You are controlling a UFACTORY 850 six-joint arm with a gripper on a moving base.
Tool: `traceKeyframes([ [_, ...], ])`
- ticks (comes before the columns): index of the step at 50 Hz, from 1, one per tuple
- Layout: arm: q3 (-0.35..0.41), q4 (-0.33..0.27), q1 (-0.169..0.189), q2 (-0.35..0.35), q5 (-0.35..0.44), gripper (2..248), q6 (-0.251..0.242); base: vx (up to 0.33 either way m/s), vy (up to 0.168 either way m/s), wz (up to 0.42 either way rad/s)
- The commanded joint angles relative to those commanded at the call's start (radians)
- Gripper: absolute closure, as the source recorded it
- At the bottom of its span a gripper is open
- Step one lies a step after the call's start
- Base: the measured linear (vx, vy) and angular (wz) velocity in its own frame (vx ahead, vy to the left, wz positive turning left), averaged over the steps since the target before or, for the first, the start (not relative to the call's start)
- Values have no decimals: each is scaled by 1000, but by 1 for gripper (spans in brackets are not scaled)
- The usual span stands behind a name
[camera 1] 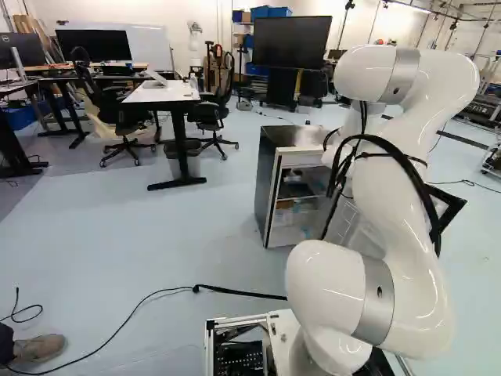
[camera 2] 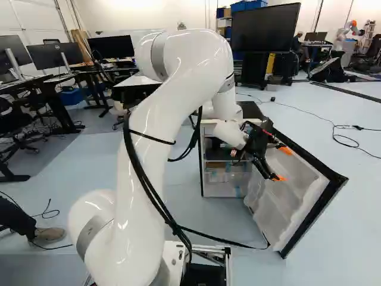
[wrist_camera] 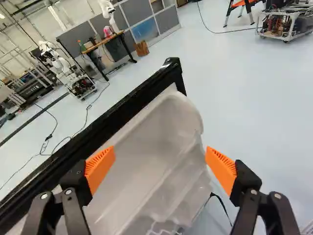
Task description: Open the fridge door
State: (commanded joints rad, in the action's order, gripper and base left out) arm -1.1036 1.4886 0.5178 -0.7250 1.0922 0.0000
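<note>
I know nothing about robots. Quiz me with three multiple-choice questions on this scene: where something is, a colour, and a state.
1. Where is the black two-fingered gripper?
A) By the white inner side of the black-edged fridge door
B) Under a table
C) On the floor

2. What colour are its pads?
A) Green
B) Orange
C) Blue

3. How do its fingers stand?
A) Pressed together
B) Crossed
C) Apart

Key:
1 A: the right base view shows it there.
2 B: both look orange in the wrist view.
3 C: a wide gap separates them.
</note>
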Motion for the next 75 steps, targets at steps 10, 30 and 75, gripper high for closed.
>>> traceKeyframes([
  [10, -69, 0, 12, -40, 0, 3, 0, 0, 0, 0],
  [30, -150, 0, 28, -86, 0, 3, 0, 0, 0, 0],
  [75, 146, -290, -19, 90, -70, 3, 0, 0, 0, 0],
])
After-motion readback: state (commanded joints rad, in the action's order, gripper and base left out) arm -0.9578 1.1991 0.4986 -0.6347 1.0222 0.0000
